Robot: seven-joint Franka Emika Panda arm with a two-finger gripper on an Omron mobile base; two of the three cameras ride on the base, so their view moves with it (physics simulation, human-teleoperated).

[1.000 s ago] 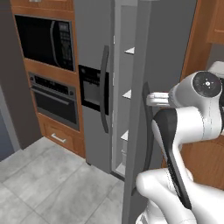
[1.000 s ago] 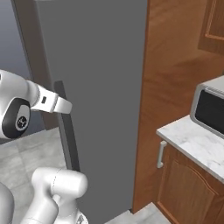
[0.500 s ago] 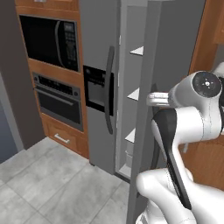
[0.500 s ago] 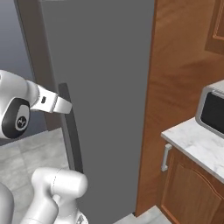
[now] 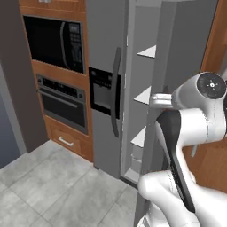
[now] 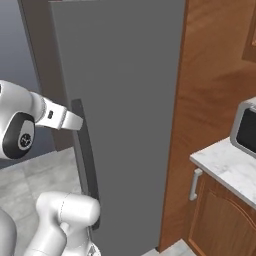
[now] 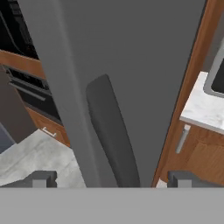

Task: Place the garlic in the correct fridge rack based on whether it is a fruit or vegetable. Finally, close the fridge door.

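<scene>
The fridge door is a tall plain grey panel standing ajar, and in the left base view its edge shows beside a narrow gap with white rack edges. Its long dark handle runs down the door's left side. My gripper is open and close against the door. The handle rises between the two fingertips, which do not grip it. In the right base view my hand meets the handle's top. The garlic is out of view.
Left of the fridge are the dispenser door, a built-in microwave and an oven. To the right stand a tall wooden panel and a marble counter with an appliance. Grey floor tiles lie below.
Both base views have shifted, so the base has moved. The fridge door looms larger, and the gap between it and the fridge body looks slightly wider. My hand stays at the handle.
</scene>
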